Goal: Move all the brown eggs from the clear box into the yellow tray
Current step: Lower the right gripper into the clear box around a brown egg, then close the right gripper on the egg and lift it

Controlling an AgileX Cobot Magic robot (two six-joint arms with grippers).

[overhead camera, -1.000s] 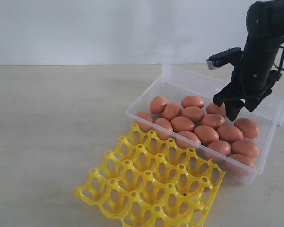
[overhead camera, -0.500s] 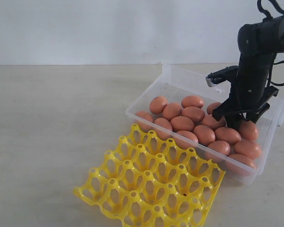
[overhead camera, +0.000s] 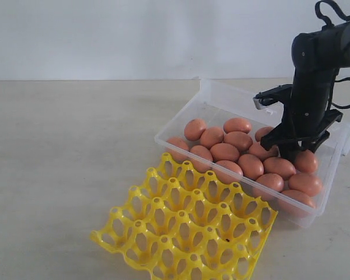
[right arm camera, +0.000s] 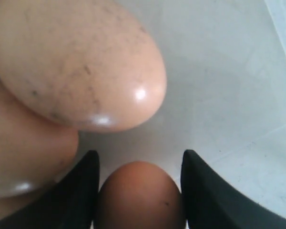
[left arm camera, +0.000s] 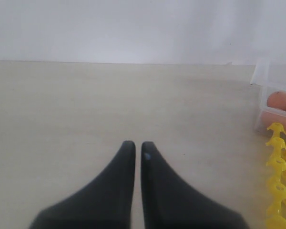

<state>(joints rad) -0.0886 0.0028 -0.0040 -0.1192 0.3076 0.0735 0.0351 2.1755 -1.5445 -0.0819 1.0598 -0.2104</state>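
1. R gripper (overhead camera: 291, 153) is down inside the clear box (overhead camera: 221, 94), arm near vertical. A top-down entry probably keeps the fingers clear of the box walls and of neighbouring eggs.
2. In the R wrist view, the R gripper (right arm camera: 140, 156) jaws sit on both flanks of one egg, the pinched egg (right arm camera: 139, 195). Contact shows on each side, so it reads as a pinch. Can't tell how firm it is.
3. Pinched egg is at the edge of the cluster, toward the box's far-right side, with bare box floor beyond it. Prob. chosen because there is finger room on that side. A larger-looking neighbour egg (right arm camera: 81, 62) lies close by.
4. The other brown eggs (overhead camera: 239, 141) are all in the box, packed touching one another.
5. Yellow tray (overhead camera: 184, 224) sits just beside the box's near wall, every visible cup empty. This keeps the carry short. Task looks barely begun.
6. L gripper (left arm camera: 135, 145) has its fingers pressed nearly together with nothing between them. It is parked over bare table (overhead camera: 76, 146), well apart from the box, presumably to stay out of the R arm's way.
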